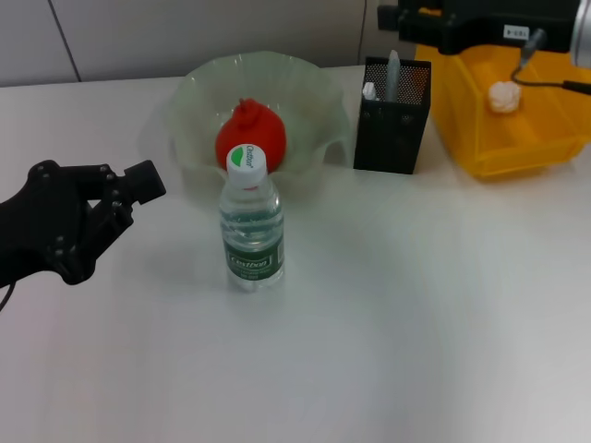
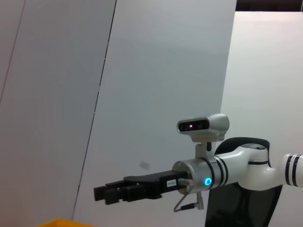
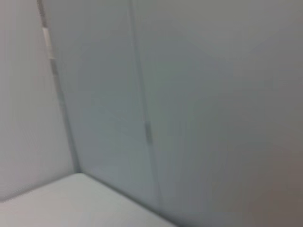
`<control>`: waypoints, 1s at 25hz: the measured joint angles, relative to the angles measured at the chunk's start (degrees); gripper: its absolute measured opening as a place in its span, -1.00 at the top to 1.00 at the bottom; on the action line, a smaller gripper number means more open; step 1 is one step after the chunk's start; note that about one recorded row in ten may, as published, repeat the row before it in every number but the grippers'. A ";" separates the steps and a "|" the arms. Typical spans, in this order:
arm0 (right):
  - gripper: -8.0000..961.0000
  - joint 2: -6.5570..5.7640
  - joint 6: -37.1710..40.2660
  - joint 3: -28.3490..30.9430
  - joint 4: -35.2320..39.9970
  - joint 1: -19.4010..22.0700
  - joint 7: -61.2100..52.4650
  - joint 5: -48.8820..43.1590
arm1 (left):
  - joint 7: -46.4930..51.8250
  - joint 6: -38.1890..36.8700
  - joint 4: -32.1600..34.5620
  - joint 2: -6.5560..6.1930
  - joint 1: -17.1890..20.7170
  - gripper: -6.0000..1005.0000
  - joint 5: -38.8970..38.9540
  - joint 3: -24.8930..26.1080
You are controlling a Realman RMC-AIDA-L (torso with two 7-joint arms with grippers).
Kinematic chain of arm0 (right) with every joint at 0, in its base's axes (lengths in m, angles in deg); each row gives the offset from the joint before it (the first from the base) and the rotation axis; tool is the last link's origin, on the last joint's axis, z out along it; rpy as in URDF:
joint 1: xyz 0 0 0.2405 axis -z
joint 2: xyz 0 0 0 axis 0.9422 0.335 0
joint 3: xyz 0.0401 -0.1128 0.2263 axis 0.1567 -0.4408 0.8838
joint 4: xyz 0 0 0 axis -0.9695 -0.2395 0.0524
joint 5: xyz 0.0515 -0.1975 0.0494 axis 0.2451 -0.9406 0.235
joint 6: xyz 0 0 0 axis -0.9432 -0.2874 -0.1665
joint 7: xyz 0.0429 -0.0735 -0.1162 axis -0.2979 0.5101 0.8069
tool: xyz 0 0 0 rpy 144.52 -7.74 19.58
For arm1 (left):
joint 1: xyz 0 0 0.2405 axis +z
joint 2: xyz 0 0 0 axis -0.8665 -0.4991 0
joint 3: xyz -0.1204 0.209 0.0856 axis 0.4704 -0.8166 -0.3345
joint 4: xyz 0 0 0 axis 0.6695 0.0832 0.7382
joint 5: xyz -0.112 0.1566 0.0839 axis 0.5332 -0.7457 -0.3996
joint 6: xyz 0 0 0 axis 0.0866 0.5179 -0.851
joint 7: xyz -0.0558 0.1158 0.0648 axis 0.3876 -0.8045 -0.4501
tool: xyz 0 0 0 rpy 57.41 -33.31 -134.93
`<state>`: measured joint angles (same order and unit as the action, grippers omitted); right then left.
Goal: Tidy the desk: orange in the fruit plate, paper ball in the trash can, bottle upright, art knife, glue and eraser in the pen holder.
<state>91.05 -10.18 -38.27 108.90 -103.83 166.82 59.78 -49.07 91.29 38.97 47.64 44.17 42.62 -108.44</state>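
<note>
Right, my left gripper (image 1: 138, 185) hovers low over the table (image 1: 416, 323), left of the bottle (image 1: 250, 226), holding nothing; its fingers are shut. That bottle stands upright just in front of the fruit plate (image 1: 199, 92), where the orange (image 1: 249, 134) sits. My right gripper (image 1: 425, 23) hangs above the trash can (image 1: 554, 129), paper ball (image 1: 503, 96) inside. Beside it stands the pen holder (image 1: 392, 115).
</note>
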 joint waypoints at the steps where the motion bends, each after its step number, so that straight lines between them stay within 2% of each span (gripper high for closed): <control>1: 0.10 0.00 0.00 0.00 0.00 0.00 0.00 0.00 | 0.00 0.00 0.00 0.00 0.00 0.98 0.00 0.00; 5: 0.10 0.08 -8.35 0.42 3.13 3.32 -1.10 2.05 | 0.14 0.50 0.18 -0.15 -0.30 0.98 -0.14 -0.46; 15: 0.08 0.18 -20.73 1.64 6.96 8.48 -5.65 2.39 | 4.53 3.20 0.55 -1.12 -3.54 0.98 -6.16 -0.18; 22: 0.04 0.54 -22.56 2.51 10.02 11.45 -8.79 3.82 | 6.59 2.48 0.61 -1.22 -5.16 0.98 -6.98 1.31; 24: -0.15 0.65 -23.13 2.63 10.51 12.29 -9.32 5.76 | 7.48 2.38 0.67 -1.35 -5.56 0.98 -7.22 1.44; 25: -0.25 0.72 -23.77 2.65 10.40 12.76 -9.78 7.86 | 8.39 2.11 0.86 -1.43 -5.87 0.87 -7.51 1.56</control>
<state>91.76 -33.96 -35.62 119.30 -91.07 157.04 67.64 -40.68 93.39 39.83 46.20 38.30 35.12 -106.87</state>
